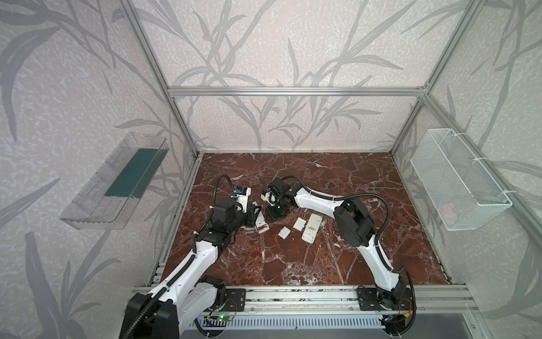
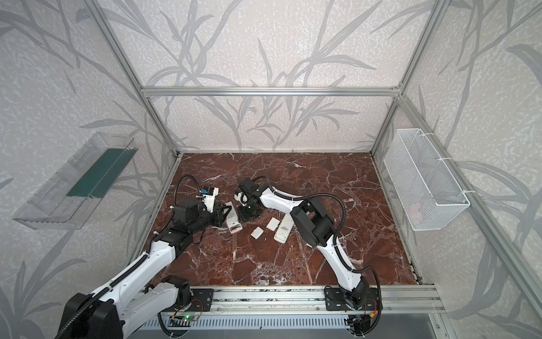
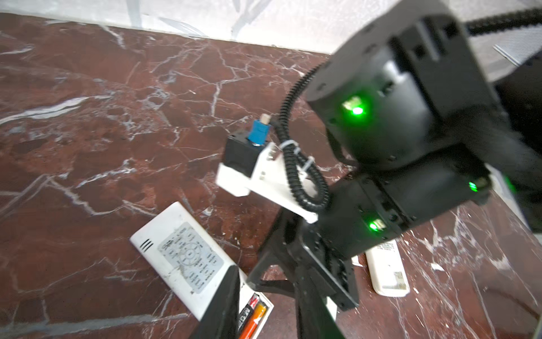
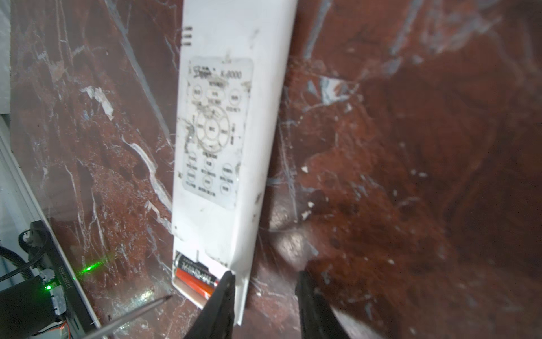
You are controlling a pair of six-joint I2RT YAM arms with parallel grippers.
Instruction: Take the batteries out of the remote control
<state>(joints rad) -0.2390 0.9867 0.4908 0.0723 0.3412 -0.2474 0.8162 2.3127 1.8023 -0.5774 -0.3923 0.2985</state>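
A white remote control lies flat on the marble table with its battery bay uncovered. Two batteries sit side by side in the bay: a dark one and an orange one, also shown in the left wrist view. My right gripper is open at the bay end. One of its fingers is against the remote's edge, with nothing held. My left gripper stands open at the same end, one finger crossing in front of the remote. In both top views the grippers flank the remote.
A second white remote and two small flat white covers lie right of the grippers. A thin grey pointed rod ends beside the bay. A clear bin hangs on the left wall and a white mesh basket on the right.
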